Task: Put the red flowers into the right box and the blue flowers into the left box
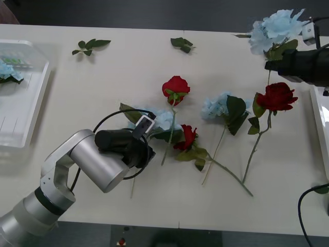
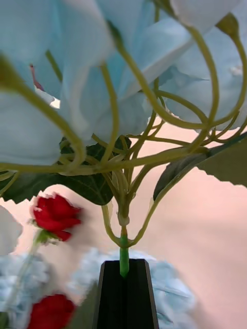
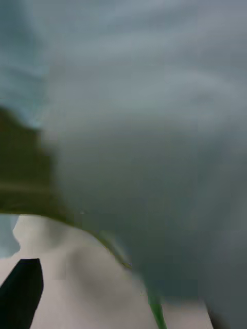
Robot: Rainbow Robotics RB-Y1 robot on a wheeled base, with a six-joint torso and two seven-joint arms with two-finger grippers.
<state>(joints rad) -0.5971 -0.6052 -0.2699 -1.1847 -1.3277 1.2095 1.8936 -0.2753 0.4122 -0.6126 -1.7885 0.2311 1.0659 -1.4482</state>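
My right gripper [image 1: 269,65] hangs above the table's far right, its black fingers [image 2: 123,293] shut on the green stem of a pale-blue hydrangea [image 1: 277,27] that it holds up in the air. My left gripper [image 1: 152,128] is low at the table's middle, open, pressed up against another blue flower [image 1: 163,118], which fills its wrist view [image 3: 154,128]. A third hydrangea [image 1: 215,105] lies further right. Two red roses [image 1: 176,86] [image 1: 187,136] [image 1: 277,96] lie on the table; a third is lifted with the held flower. The left box [image 1: 25,110] holds one blue flower [image 1: 6,69]. The right box [image 1: 321,121] shows at the right edge.
Loose green leaf sprigs [image 1: 90,46] [image 1: 182,44] lie near the table's far edge. Long stems spread toward the front between the flowers. A black cable [image 1: 307,206] loops at the front right corner. Bare tabletop lies between the left box and the flowers.
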